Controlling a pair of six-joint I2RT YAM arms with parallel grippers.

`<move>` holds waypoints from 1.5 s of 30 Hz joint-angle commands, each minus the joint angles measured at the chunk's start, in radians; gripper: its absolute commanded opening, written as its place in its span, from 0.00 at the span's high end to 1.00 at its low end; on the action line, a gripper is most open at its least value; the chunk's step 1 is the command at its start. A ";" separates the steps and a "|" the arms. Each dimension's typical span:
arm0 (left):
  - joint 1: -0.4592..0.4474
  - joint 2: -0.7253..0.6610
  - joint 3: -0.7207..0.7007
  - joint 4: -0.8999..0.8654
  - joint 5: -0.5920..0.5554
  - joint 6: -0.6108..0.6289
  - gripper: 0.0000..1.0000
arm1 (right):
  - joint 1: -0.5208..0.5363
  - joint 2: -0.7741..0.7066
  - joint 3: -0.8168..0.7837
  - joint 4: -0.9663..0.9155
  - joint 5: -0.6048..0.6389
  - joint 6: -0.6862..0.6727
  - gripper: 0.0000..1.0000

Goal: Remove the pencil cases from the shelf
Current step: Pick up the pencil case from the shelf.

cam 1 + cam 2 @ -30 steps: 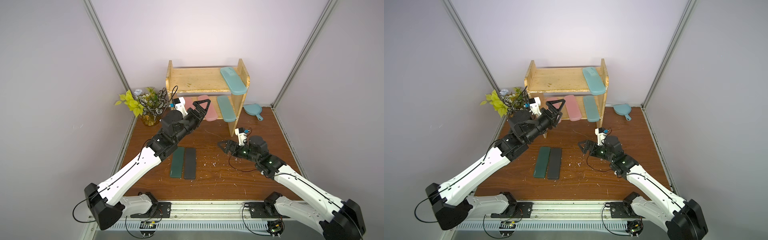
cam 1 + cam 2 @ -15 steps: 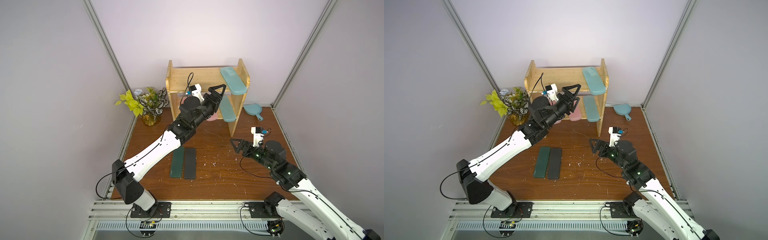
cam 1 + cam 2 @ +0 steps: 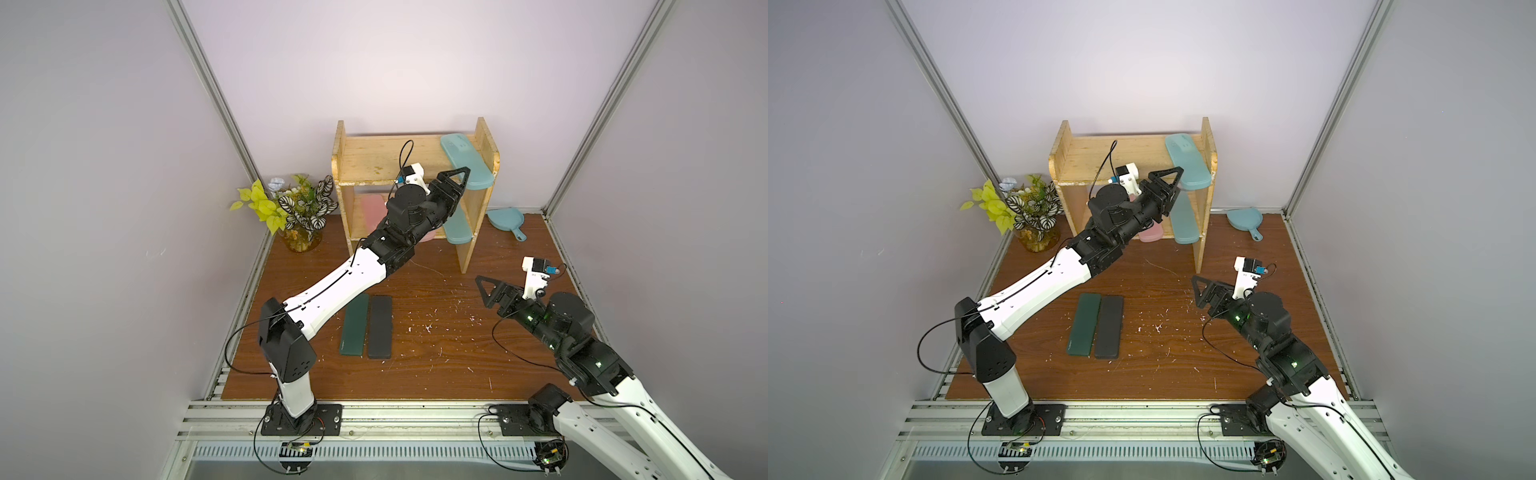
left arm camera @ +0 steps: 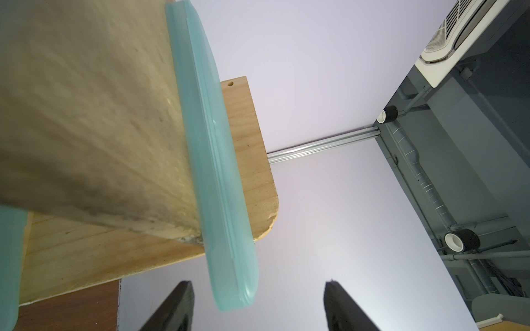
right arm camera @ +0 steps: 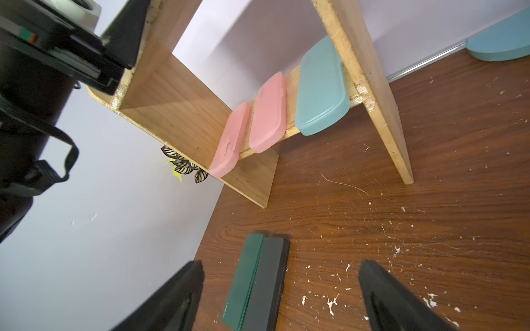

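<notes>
**Teal case, top tier: grasp pending**

Nearest, on the wooden desk (image 3: 436, 353), the dark green case (image 3: 354, 325) and the black case (image 3: 380, 327) lie flat, side by side and touching. That makes 2 of 6 off the shelf.

The right gripper (image 3: 482, 284) hovers over the desk to their right, jaws apart and empty.

Further back, the left gripper (image 3: 462, 179) reaches the shelf (image 3: 374, 162) at the overhanging front end of the upper teal case (image 3: 466, 165). In the left wrist view its fingers (image 4: 177, 303) stand apart with that end between them, and no contact is visible.

Judged step: grasping this case. Next, close on the end, then draw it forward off the tier.

Lower tier holds a pink case (image 5: 229, 140), a second pink case (image 5: 269, 114) and the lower teal case (image 5: 321, 88).

On the shelf: 4 (1 up, 3 down).
</notes>
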 commanded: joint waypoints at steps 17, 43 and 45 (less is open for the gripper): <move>-0.018 0.086 0.120 -0.037 -0.004 0.014 0.51 | -0.002 -0.075 0.006 -0.028 0.064 -0.009 0.09; -0.017 0.093 0.120 -0.028 -0.004 0.033 0.84 | -0.002 -0.121 0.039 -0.078 0.097 0.001 0.10; -0.019 0.088 0.117 -0.027 -0.004 0.036 0.85 | -0.002 -0.115 0.051 -0.080 0.098 -0.001 0.11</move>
